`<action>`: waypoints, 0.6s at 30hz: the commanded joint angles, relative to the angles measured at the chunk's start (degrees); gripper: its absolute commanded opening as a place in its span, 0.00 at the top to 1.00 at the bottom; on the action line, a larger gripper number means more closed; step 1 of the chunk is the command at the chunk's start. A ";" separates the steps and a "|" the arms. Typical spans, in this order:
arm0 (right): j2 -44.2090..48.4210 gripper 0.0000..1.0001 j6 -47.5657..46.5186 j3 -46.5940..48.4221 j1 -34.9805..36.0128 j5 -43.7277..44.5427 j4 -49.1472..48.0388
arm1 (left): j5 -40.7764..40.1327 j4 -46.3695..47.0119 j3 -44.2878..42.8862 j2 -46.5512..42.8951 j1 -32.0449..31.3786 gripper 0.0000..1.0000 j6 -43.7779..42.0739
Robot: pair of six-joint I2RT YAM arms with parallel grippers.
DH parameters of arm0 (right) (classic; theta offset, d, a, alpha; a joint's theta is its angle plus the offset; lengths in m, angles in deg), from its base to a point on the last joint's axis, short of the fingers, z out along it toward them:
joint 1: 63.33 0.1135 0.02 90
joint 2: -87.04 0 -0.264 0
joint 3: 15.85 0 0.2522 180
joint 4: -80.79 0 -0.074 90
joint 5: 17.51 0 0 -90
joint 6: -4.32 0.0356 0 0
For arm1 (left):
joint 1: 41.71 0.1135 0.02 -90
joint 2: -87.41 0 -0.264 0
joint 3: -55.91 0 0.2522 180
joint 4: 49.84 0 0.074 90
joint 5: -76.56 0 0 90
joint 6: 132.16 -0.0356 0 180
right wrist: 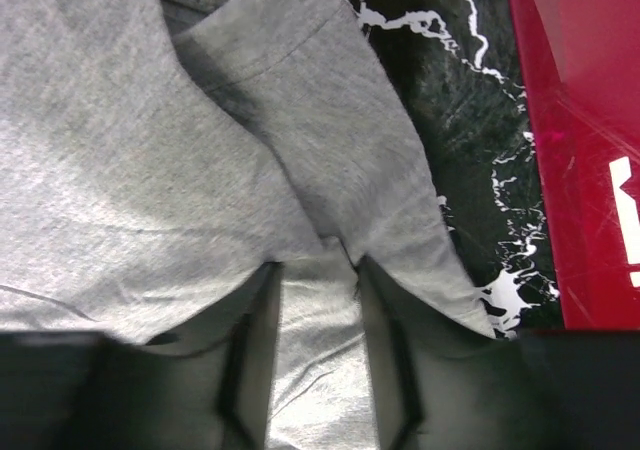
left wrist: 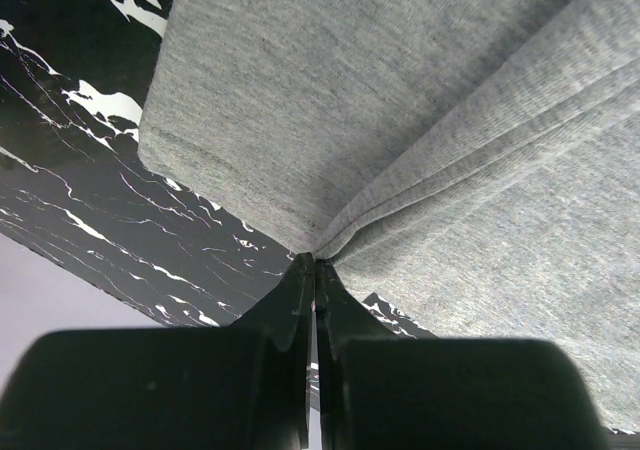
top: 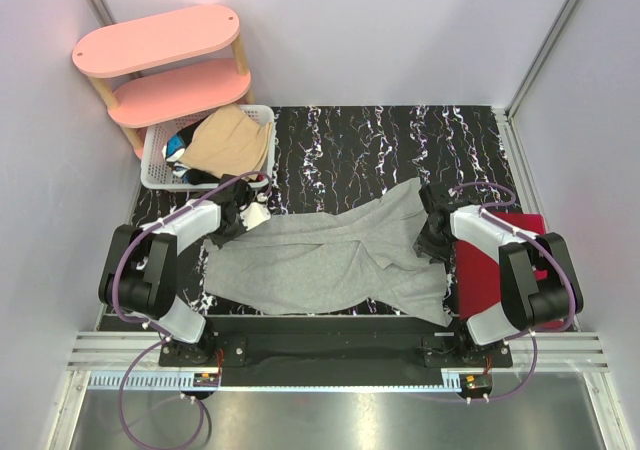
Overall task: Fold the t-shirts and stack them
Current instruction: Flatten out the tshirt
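The pink shelf unit [top: 160, 60] is standing in the far left corner. The white lattice basket [top: 152, 162] is sitting in front of it, holding a tan t-shirt [top: 232, 140] on top of darker garments.

Just in front of the basket, the left claw [top: 243, 213] is pinching the left end of the grey t-shirt [top: 320, 260]. In the left wrist view its fingers [left wrist: 300, 300] are pressing fully together on a gathered fold at the cloth's edge.

The grey t-shirt is lying stretched across the middle of the black marbled counter [top: 350, 140], rumpled, with one diagonal ridge running toward the right.

The right claw [right wrist: 318, 270] is standing about half apart at the shirt's right end. Grey cloth is lying between its fingers [right wrist: 385, 330], and no firm clamp is showing there.

A flat red item [top: 490, 270] is lying at the right edge, just beside the shirt. It is something stiff and glossy, not cloth.

Hazards from here:
- The right claw may be taking only a thin top layer. A lift would then be pulling that layer free and dropping the end.
- The left grip is sitting at the very edge of the fold. Tension between the arms may be dragging it out.
- The ridge, if not flattened, is likely to be going into the fold as a crooked crease.
- A low sweep to the right may be snagging the red item.
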 commanded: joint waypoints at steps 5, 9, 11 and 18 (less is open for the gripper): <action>1.38 0.76 -1.02 0.47 -0.33 0.15 -1.95 | -1.14 -0.26 0.06 -0.99 0.03 1.00 -0.37; 2.08 0.76 -1.02 0.56 -0.24 -0.64 -1.25 | -1.22 -0.53 -0.03 -0.81 0.03 1.00 -0.19; 2.52 0.58 -1.37 0.74 -0.24 -0.90 -0.98 | -1.40 -0.53 -0.03 -0.73 0.03 1.00 -0.28; 5.06 0.45 -0.76 -0.31 -0.24 -2.04 0.60 | -1.49 -0.61 -0.21 -0.64 0.03 1.00 -0.28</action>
